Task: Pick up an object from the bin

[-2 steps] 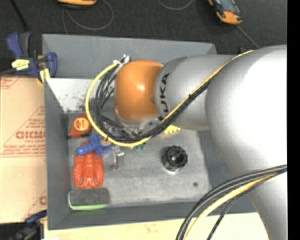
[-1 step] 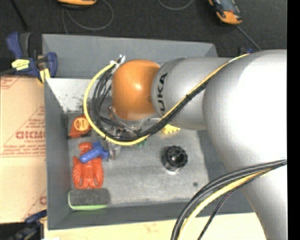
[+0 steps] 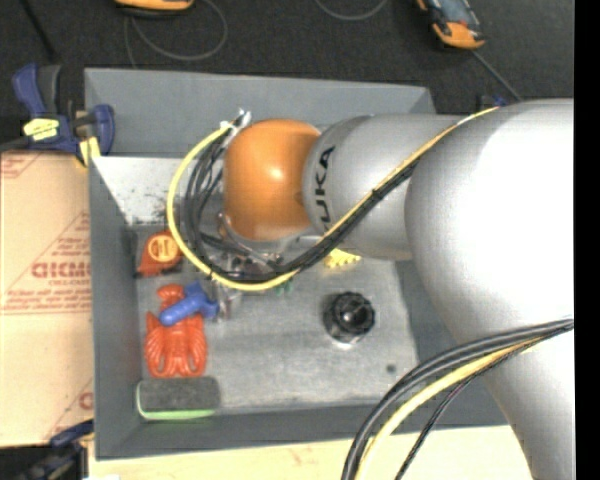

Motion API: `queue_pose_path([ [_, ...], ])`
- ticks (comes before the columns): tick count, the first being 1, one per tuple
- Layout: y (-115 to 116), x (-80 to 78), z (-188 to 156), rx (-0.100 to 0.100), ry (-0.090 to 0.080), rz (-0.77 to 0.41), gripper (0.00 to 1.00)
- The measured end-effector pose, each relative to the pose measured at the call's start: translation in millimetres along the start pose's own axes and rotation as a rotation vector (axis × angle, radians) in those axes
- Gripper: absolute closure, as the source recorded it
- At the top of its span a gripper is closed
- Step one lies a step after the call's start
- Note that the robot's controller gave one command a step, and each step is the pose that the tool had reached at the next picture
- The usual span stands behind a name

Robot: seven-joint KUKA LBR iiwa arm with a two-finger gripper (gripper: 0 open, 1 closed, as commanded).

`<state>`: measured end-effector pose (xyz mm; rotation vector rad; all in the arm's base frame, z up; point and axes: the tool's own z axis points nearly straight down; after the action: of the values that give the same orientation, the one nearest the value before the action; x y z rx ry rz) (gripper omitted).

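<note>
We see the tool (image 3: pixel 227 276) low in the left-centre of the bin (image 3: pixel 280 368), tucked under the arm's orange cover (image 3: pixel 265 178) and its loop of cables. We cannot tell whether it is spread or pressed together, nor whether anything is in it.

Just to its lower left lies a small blue piece (image 3: pixel 187 307), resting across the top of a red-orange, hand-shaped toy (image 3: pixel 175 350). A round orange thing (image 3: pixel 160 253) sits to the tool's left, near the bin's left wall. A green-edged dark sponge (image 3: pixel 178 398) lies in the lower left corner. A black round knob (image 3: pixel 348 316) stands well apart at centre right, and something yellow (image 3: pixel 342 260) peeks out from under the arm.

We judge the blue piece the likeliest target, though we cannot be sure. To do this step well, we would centre the tool over the piece's narrow middle and set the closing direction across its short width. We would come down straight, so as not to nudge it off the toy beneath, and close only once the piece sits squarely inside. Then we would lift vertically, watching that neither the toy nor the round orange thing is dragged along.
</note>
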<state>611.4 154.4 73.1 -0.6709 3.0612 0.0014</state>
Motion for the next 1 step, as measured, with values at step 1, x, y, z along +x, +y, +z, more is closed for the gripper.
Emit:
queue_pose_path([
  [1, 0.5, 1.9, -5.2, -0.001, 0.006, 0.001, 1.0],
])
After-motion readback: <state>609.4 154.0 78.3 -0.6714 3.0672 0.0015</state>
